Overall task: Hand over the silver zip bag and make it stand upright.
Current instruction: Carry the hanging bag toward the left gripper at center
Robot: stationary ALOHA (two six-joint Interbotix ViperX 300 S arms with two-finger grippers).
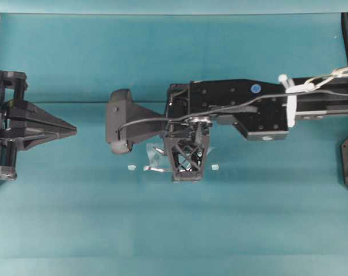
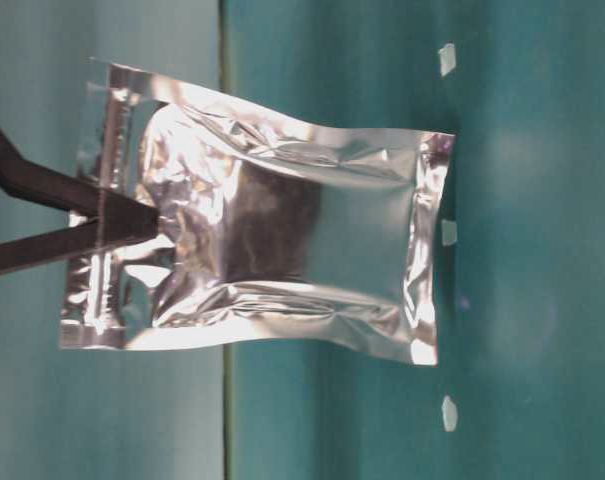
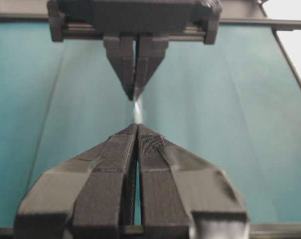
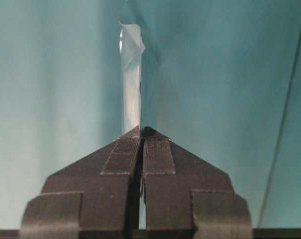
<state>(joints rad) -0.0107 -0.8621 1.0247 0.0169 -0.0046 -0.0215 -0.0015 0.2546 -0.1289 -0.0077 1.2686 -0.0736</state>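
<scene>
no writing or label readable on silver zip bag [image 2: 282, 230]. bag shiny, crinkled foil, zip strip along one short edge; contents hidden. right gripper [image 4: 141, 130] pinches bag at zip end, fingers pressed tight on foil. bag hangs over teal table [image 1: 58, 218] near centre, opposite edge at table surface; contact unclear. three small pale scraps [image 1: 131, 167] beside it. left gripper [image 3: 137, 127] pressed together, empty, well apart at left.

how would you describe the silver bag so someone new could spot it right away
Find the long black arm reaching in from the right; below its gripper hangs the silver bag. It is shiny crinkled foil pinched at its zip end, unlike the tiny pale scraps beside it.
</scene>
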